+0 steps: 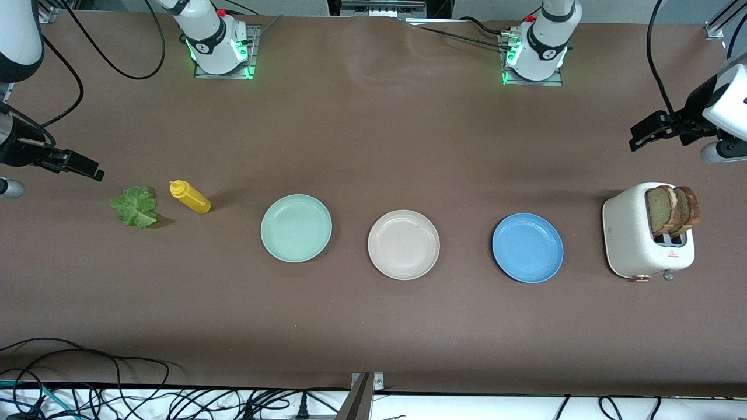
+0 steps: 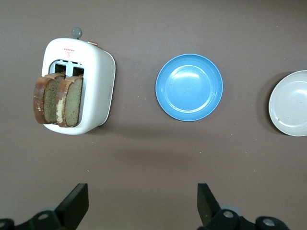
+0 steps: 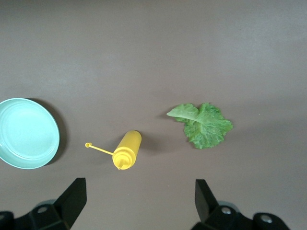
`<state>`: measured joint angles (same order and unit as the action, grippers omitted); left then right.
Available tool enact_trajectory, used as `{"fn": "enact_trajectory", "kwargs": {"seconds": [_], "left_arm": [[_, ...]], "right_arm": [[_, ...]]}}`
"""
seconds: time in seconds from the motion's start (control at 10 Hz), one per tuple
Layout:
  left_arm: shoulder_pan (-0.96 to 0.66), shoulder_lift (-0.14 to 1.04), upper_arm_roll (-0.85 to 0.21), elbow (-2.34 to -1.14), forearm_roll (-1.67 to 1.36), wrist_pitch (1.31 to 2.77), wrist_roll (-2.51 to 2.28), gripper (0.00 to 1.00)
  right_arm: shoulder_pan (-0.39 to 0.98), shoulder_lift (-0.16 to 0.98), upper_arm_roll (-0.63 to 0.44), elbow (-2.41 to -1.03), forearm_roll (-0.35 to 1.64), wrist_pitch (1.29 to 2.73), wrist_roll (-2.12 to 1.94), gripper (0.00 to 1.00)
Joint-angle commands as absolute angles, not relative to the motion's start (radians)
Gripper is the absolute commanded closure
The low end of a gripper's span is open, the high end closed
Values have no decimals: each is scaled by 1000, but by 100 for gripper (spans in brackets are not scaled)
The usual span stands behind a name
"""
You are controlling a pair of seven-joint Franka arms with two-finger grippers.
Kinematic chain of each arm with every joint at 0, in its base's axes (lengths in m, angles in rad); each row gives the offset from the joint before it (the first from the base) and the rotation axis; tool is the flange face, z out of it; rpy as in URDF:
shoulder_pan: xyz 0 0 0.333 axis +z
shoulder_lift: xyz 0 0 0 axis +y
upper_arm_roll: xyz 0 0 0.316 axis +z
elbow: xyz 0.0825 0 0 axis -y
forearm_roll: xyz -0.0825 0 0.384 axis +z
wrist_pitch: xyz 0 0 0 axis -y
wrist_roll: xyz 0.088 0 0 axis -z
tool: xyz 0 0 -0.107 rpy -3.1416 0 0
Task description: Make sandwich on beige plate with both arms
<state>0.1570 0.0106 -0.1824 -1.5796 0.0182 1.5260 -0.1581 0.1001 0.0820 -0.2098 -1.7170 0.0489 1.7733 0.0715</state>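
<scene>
The beige plate (image 1: pixel 403 244) sits bare at the centre of the front view, the middle one of three plates in a row; a slice of it (image 2: pixel 289 104) also shows at the right edge of the left wrist view. Toward the left arm's end of the table lies the blue plate (image 1: pixel 527 248), seen in the upper middle of the left wrist view (image 2: pixel 189 87). Toward the right arm's end lies the mint-green plate (image 1: pixel 296 228), cut by the left edge of the right wrist view (image 3: pixel 26 133).

The two bread slices (image 1: pixel 672 210) stand upright side by side in the slots of a white toaster (image 1: pixel 639 245) at the right of the front view, next to the blue plate; in the left wrist view the slices (image 2: pixel 57 99) and toaster (image 2: pixel 98 86) fill the upper left. The lettuce leaf (image 1: pixel 136 206) lies flat on the table at the left of the front view, with the yellow squeeze bottle (image 1: pixel 190 197) just beside it, between leaf and mint-green plate. The right wrist view shows the leaf (image 3: pixel 202 125) and the bottle (image 3: pixel 125 150) near its centre.

The left gripper (image 1: pixel 642 135) hangs in the air at the right edge, over bare table above the toaster in frame, jaws spread wide and holding nothing; its fingers (image 2: pixel 76 203) frame the bottom of its wrist view. The right gripper (image 1: pixel 87 169) hangs at the left edge, over bare table close to the leaf, likewise wide apart and empty, fingers (image 3: pixel 74 195) along the bottom of its view.
</scene>
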Motion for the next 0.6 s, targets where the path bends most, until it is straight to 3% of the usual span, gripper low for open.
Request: {"fn": "enact_trajectory", "kwargs": {"seconds": [0.0,0.5], "left_arm": [[164,23,-183,-1552,-2,1502,-166,0],[155,23,-184,-1551,-3,1502,-166,0]], "right_arm": [[97,63,-210,-1726,43,1772,67,0],[92,72,-210,-1717,43,1769,60,0]]}}
